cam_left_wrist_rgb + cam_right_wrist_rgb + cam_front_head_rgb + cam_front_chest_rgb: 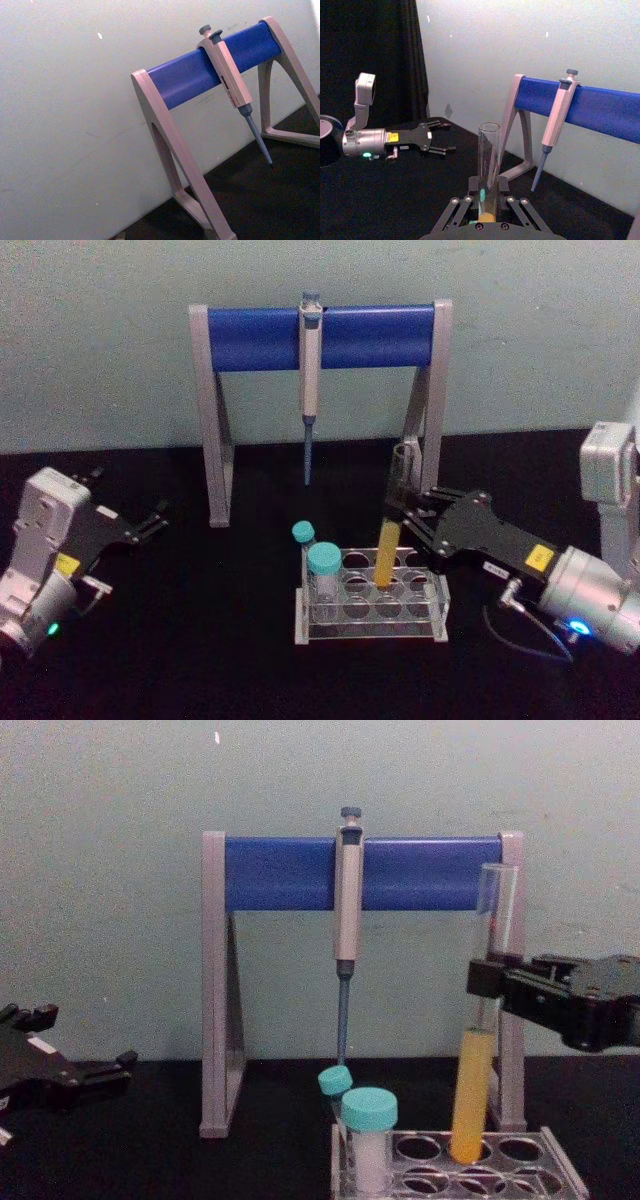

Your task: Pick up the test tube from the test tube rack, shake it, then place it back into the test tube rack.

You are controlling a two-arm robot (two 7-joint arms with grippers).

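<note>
The test tube (484,1020) stands nearly upright, leaning slightly, over the test tube rack (372,637). Its round bottom meets one of the rack's holes toward the rear. How deep it sits in that hole cannot be determined. Yellow-orange liquid fills the lower part of the tube, and the upper part is clear and uncapped.

The right gripper (400,508) reaches in from the right side. Its fingers are closed against the tube from both sides, with contact on the glass just above the liquid level. In the right wrist view the tube (489,160) rises straight up from between the two fingers (470,192), with no gap visible at either side.

Two teal-capped vials (323,562) occupy holes at the left end of the rack, well apart from the tube.

The rack rests on a black table (200,650). Behind it stands a grey-legged stand with a blue crossbar (260,338). A pipette (310,370) hangs from the crossbar, tip down, above the table behind the rack.

The left gripper (155,522) lies low at the left side of the table, well apart from the rack. Its fingers (440,125) are spread apart and hold nothing.
</note>
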